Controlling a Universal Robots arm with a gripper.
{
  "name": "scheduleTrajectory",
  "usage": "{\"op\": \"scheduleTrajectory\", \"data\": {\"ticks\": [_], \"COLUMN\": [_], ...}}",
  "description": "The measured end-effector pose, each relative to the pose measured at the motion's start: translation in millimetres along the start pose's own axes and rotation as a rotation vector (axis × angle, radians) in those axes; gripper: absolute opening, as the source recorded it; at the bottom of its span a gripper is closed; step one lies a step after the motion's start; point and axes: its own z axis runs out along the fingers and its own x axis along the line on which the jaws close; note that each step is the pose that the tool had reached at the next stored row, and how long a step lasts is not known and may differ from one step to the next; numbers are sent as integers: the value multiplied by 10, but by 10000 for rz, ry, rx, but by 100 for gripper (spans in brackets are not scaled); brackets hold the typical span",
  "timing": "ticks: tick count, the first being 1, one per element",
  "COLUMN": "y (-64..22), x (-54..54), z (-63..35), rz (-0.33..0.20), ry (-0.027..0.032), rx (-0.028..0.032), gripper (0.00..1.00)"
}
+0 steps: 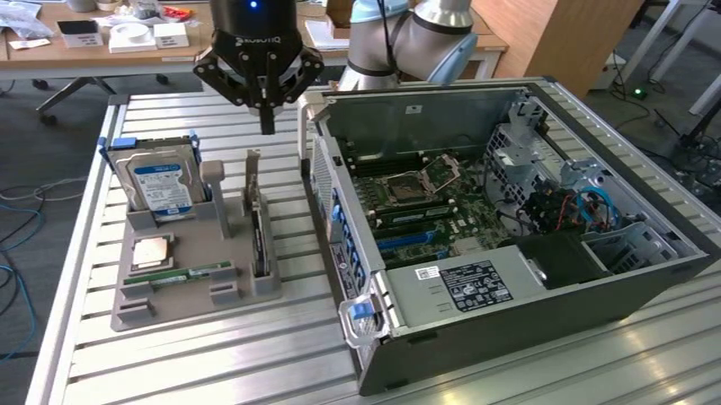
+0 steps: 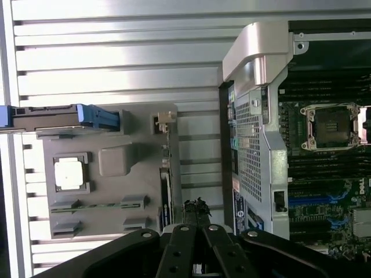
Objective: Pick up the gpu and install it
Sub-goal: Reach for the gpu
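1. Exterior view: one gripper hangs in the upper middle of the frame, jaws pinched together with nothing in them. Just under it, one gpu stands on edge in the grey holder on the slatted counter, left of centre. The same holder has one hard drive, one CPU and one RAM stick. One open PC case takes up the right half.
2. Wrist view: the gripper tips, closed, sit near the gpu's thin edge, between the holder and the PC case, not touching the card.

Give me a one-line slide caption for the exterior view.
Shut gripper hovers above the gpu, standing on edge in its gray holder beside the open PC case.
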Motion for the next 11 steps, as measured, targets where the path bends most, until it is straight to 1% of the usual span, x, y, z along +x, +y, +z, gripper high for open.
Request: {"op": "scheduleTrajectory", "data": {"ticks": [11], "y": [-15], "x": [207], "z": [-2], "rz": [0], "ry": [0], "rx": [0], "gripper": [11]}}
